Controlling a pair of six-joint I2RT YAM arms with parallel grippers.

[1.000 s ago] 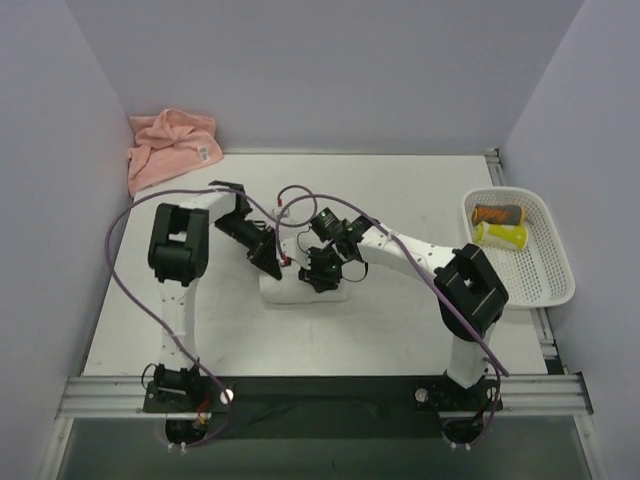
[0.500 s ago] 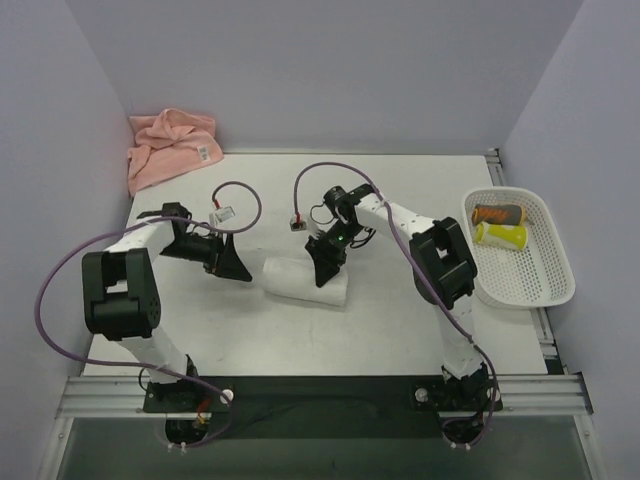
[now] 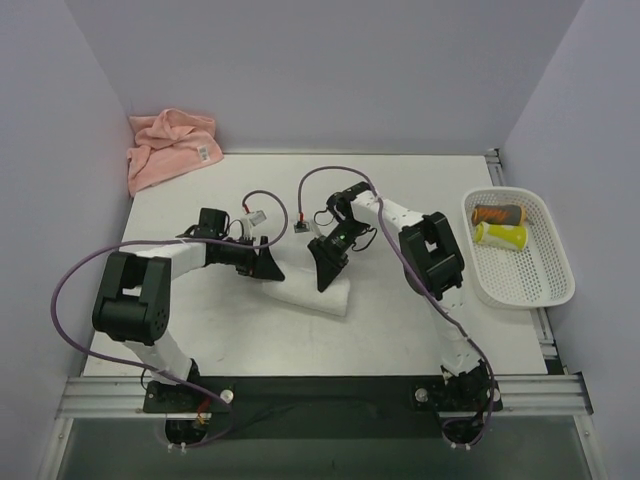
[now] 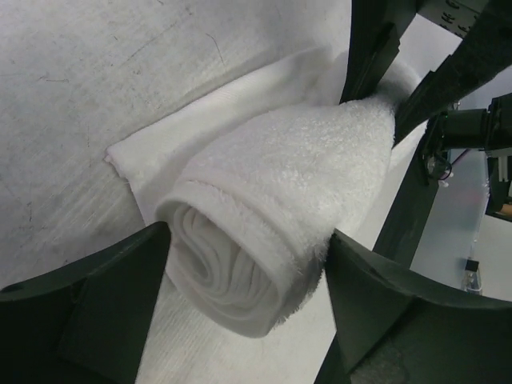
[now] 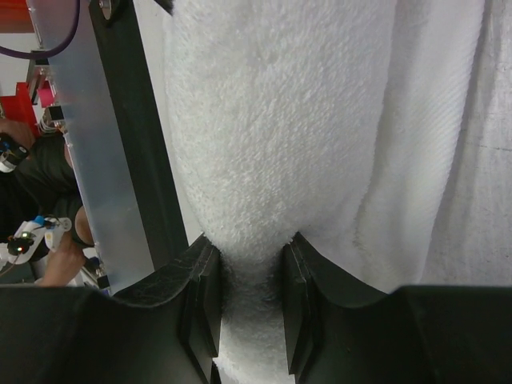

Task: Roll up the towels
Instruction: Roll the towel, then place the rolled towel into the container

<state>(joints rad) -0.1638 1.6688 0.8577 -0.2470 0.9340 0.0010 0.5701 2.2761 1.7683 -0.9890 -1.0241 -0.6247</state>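
On a white table [image 3: 400, 320], a white towel [image 3: 310, 290] is lying near the middle, partly rolled into a thick cylinder with a flat, unrolled flap trailing beneath it toward the far side. The left gripper [image 3: 268, 266] is reaching in from the left with its jaws spread wide. Its two dark fingers [image 4: 104, 304] are flanking the spiral end of the roll, one on each side and just beside the cloth, though whether they are actually pressing it cannot be told. The right gripper [image 3: 328, 272] is coming down on the opposite end of the roll with its jaws drawn narrow. Its fingers [image 5: 200, 296] are pinching the terry cloth between them, so the fabric is bunching into a tight waist there. A salmon-pink towel [image 3: 170, 148] is sitting crumpled in the far left corner against the wall, well apart from both arms, its small white tag [image 3: 203, 154] showing. A white mesh basket [image 3: 555, 285] is resting at the right edge of the table, holding two small rolled items.
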